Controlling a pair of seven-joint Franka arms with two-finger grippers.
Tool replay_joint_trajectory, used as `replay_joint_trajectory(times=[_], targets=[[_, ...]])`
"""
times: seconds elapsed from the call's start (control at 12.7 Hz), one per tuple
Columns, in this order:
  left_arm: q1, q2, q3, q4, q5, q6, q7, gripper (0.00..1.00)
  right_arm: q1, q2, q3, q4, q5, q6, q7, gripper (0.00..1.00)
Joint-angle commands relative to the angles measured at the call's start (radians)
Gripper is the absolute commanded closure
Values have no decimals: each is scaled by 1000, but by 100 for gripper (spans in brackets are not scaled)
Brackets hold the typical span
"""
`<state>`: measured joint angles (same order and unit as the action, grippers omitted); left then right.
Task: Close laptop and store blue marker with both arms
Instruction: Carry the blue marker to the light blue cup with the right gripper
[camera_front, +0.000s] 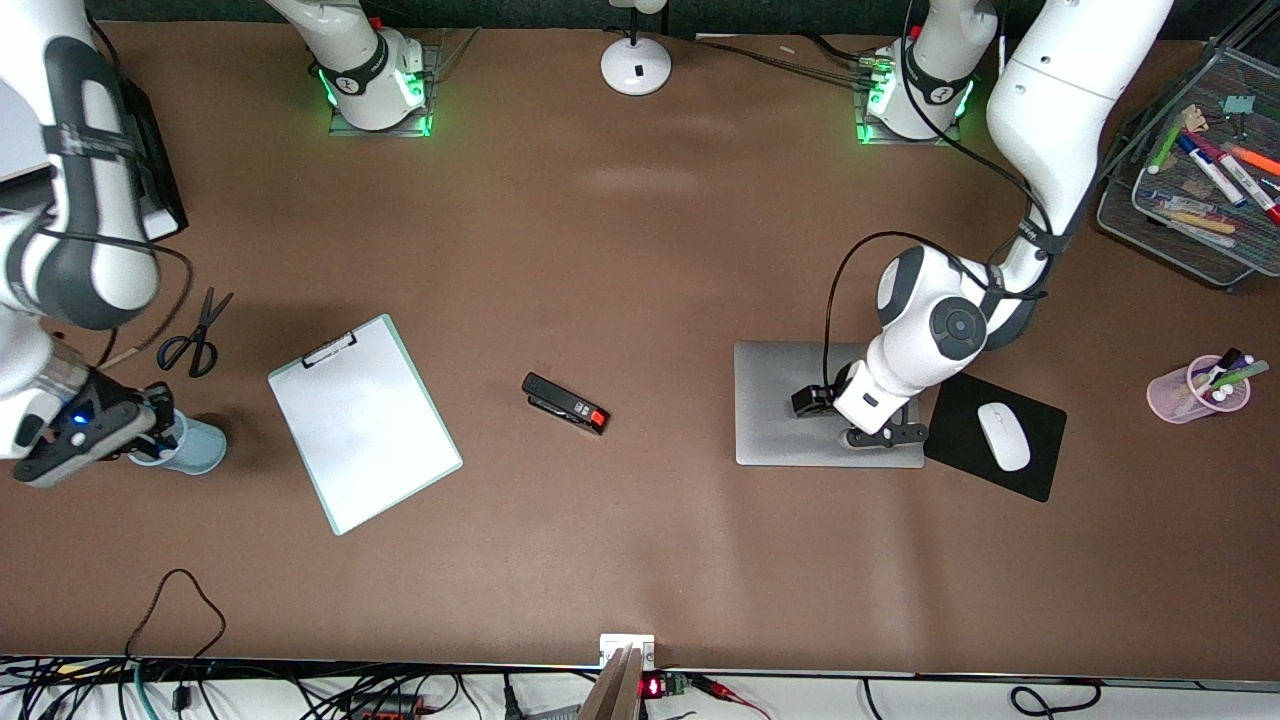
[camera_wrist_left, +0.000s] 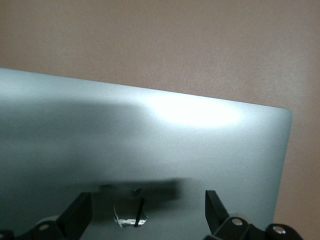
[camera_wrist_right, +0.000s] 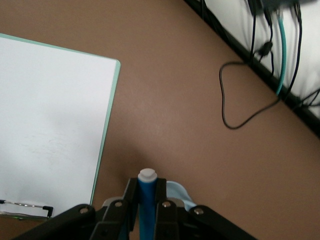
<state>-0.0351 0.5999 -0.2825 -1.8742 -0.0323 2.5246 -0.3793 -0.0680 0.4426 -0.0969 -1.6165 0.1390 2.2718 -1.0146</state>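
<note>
blue marker (camera_wrist_right: 146, 200) in right pincer (camera_wrist_right: 147, 202) over cup (camera_front: 193, 447).

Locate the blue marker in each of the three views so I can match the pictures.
Front view: not visible as such; the right end effector sits over a pale blue cup at the right arm's end of the table and hides it.
Left wrist view: not in it; only the closed laptop lid shows.
Right wrist view: the blue marker stands gripped in the end effector, white tip showing.
Shared landmark: the clipboard, also in the right wrist view.
</note>
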Motion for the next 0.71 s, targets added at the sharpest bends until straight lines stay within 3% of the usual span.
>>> replay_joint_trajectory(times=[0.0, 0.24, 0.63], targets=[[-8, -83, 22, 26, 26, -139, -20, 0, -36, -35, 14, -17, 127, -11, -216, 100], [-5, -138, 22, 67, 61, -262, -21, 0, -73, -39, 13, -2, 296, -24, -463, 100], [0, -253, 20, 67, 164, -331, -21, 0, -159, -39, 11, 33, 506, -194, -740, 100]])
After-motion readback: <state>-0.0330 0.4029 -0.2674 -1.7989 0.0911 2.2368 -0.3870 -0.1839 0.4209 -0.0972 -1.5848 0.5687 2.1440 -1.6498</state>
